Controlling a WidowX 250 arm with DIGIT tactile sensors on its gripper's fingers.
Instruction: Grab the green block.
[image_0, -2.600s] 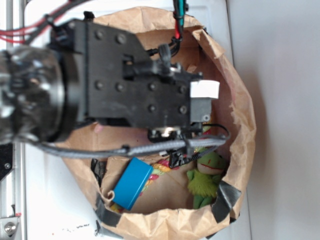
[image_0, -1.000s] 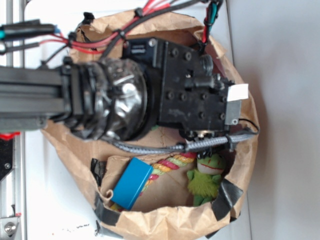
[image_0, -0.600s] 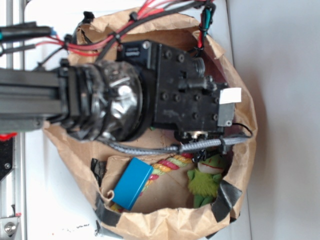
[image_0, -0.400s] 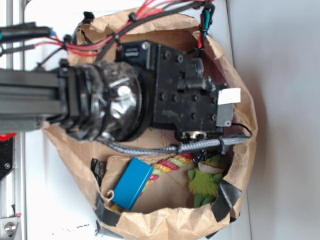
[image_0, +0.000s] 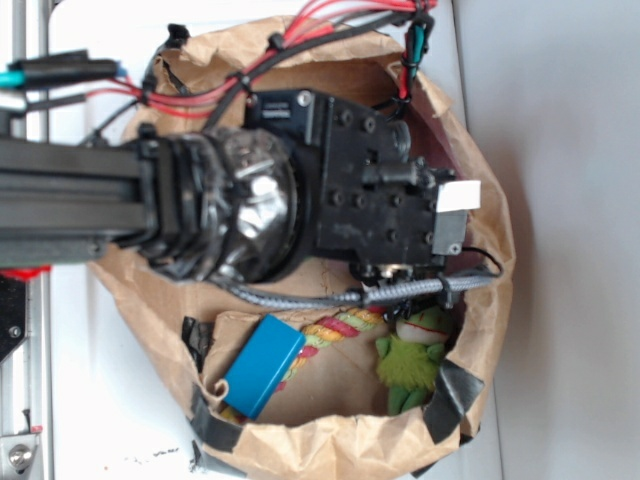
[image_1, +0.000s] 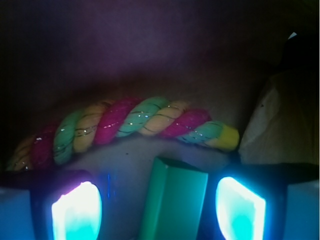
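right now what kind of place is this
Probably a lab robot workspace, not a home: a crumpled brown paper bag serves as a bin on a white tabletop, holding toys like a blue block, a frog plush and a twisted rope.

There's a crumpled brown paper bag (image_0: 480, 330) lying open under me, patched with dark tape (image_0: 452, 392) at its 5 o'clock rim and more along the 7 o'clock edge. Inside it, a blue rectangular block (image_0: 262, 365) sits tilted at about 7 o'clock. Right beside it, toward 3 o'clock, runs a twisted rope toy (image_0: 335, 330) in pink, yellow and green; from my wrist view that rope (image_1: 130, 127) arcs across the middle. A fuzzy green frog plush (image_0: 412, 358) sits at 5 o'clock, against the bag wall.
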